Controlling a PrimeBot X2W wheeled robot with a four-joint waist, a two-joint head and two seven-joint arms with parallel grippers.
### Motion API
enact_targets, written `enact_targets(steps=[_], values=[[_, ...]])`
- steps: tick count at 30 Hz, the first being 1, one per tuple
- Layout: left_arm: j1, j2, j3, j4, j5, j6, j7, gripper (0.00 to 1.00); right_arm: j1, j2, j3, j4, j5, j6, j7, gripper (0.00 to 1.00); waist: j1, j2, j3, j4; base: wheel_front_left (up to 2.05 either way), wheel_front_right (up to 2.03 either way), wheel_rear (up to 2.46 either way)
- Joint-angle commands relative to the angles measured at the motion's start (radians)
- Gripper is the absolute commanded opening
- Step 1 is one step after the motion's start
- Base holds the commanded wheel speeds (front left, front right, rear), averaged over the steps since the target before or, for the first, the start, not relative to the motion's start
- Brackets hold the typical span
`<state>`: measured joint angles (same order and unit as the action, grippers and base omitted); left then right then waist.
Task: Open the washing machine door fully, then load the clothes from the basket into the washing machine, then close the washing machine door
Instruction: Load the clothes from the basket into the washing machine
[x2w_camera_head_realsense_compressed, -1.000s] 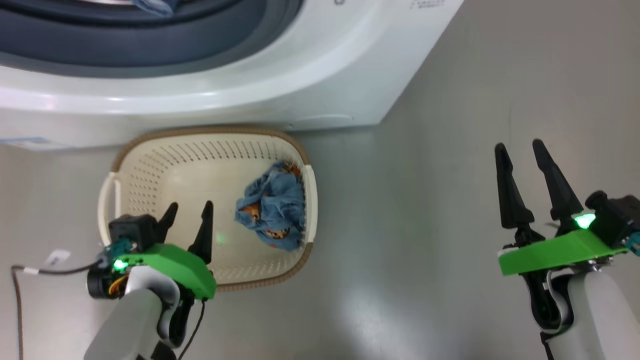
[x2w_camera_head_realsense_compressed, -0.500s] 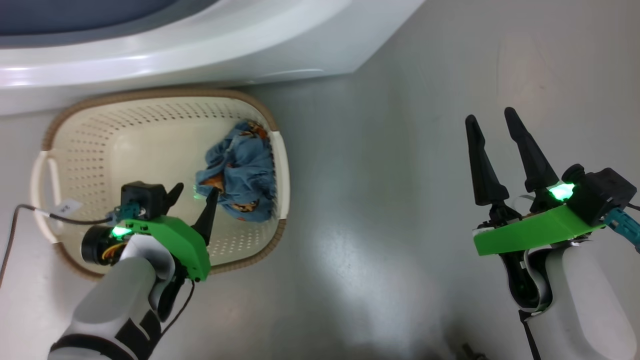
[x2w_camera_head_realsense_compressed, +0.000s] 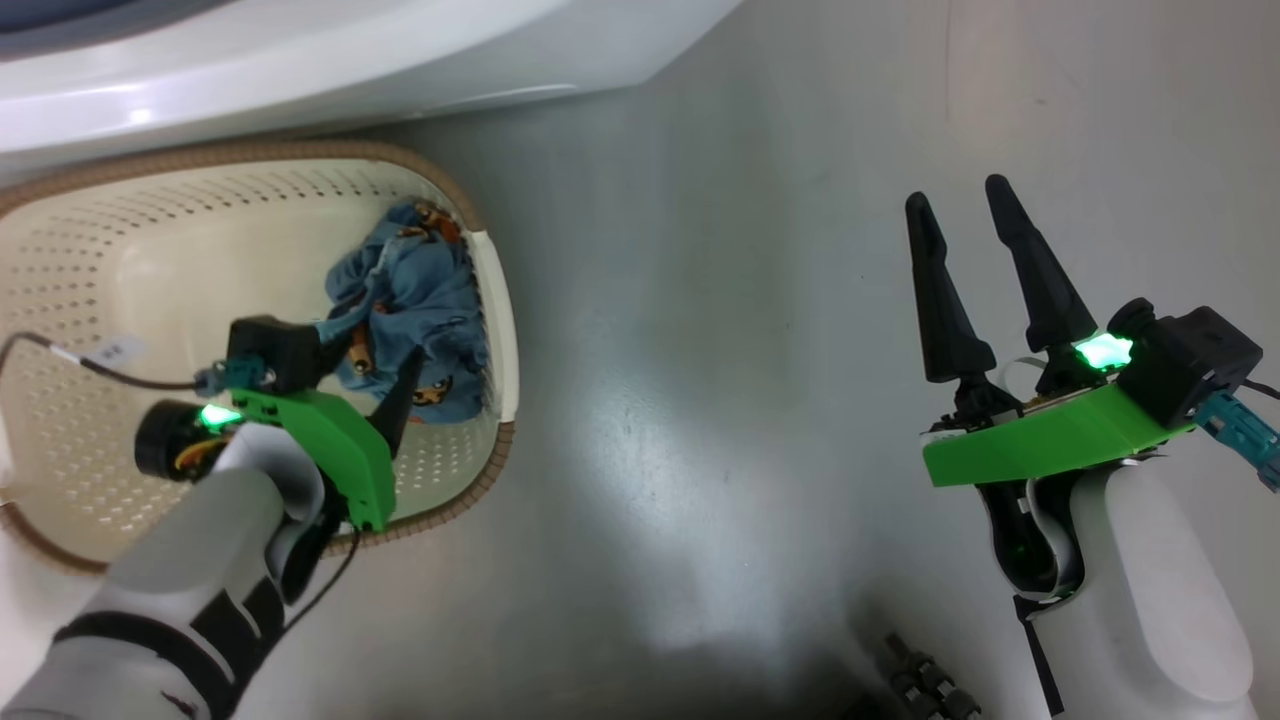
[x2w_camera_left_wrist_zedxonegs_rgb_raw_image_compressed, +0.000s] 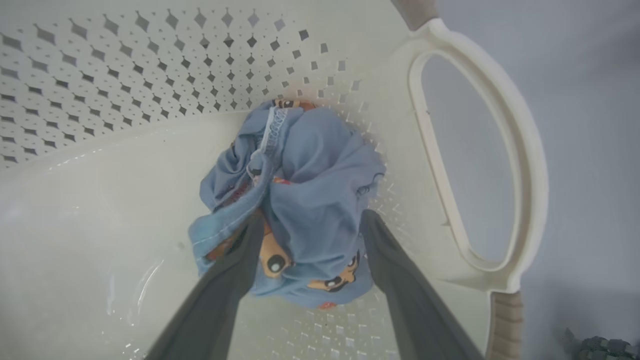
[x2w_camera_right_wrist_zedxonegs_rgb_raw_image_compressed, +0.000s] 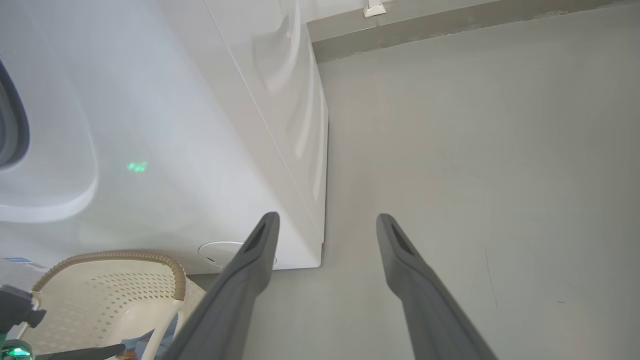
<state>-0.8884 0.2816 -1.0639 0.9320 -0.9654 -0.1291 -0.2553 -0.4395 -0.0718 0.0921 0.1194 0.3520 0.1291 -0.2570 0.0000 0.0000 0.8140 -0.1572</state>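
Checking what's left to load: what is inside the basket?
One crumpled light-blue bundle of clothes lies in the basket near a handle, with the open left gripper straddling it. Anything beneath the fabric is covered.

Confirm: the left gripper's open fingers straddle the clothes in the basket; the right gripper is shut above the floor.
Not shut: the right wrist view shows the right gripper open above the floor. The left gripper does straddle the clothes in the basket.
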Motion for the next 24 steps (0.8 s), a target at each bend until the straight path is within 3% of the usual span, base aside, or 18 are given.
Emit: enact_targets(steps=[1, 14, 15, 16, 24], values=[[-0.014, 0.040, -0.005, -0.007, -0.021, -0.002, -0.006, 1.00, 0.015, 0.008, 0.028, -0.026, -0.002, 0.002, -0.005, 1.00, 0.0000, 0.0000, 0.023, -0.018, 0.00, 0.00, 0.00], [-0.094, 0.082, -0.165, 0.030, -0.154, -0.002, -0.005, 1.00, -0.004, 0.019, 0.042, -0.040, 0.000, 0.002, -0.005, 1.00, 0.0000, 0.0000, 0.074, -0.058, 0.00, 0.00, 0.00], [-0.099, 0.085, -0.179, 0.033, -0.170, -0.002, -0.004, 0.22, -0.004, 0.020, 0.043, -0.040, 0.000, 0.002, -0.005, 1.00, 0.0000, 0.0000, 0.075, -0.062, 0.00, 0.00, 0.00], [-0.100, 0.086, -0.184, 0.029, -0.181, -0.002, 0.000, 0.00, -0.004, 0.020, 0.043, -0.041, 0.000, 0.002, -0.005, 1.00, 0.0000, 0.0000, 0.074, -0.064, 0.00, 0.00, 0.00], [-0.096, 0.080, -0.200, 0.023, -0.271, -0.002, -0.004, 0.00, 0.006, 0.021, 0.024, -0.034, -0.004, 0.002, -0.005, 1.00, 0.0000, 0.0000, 0.029, -0.046, 0.00, 0.00, 0.00]])
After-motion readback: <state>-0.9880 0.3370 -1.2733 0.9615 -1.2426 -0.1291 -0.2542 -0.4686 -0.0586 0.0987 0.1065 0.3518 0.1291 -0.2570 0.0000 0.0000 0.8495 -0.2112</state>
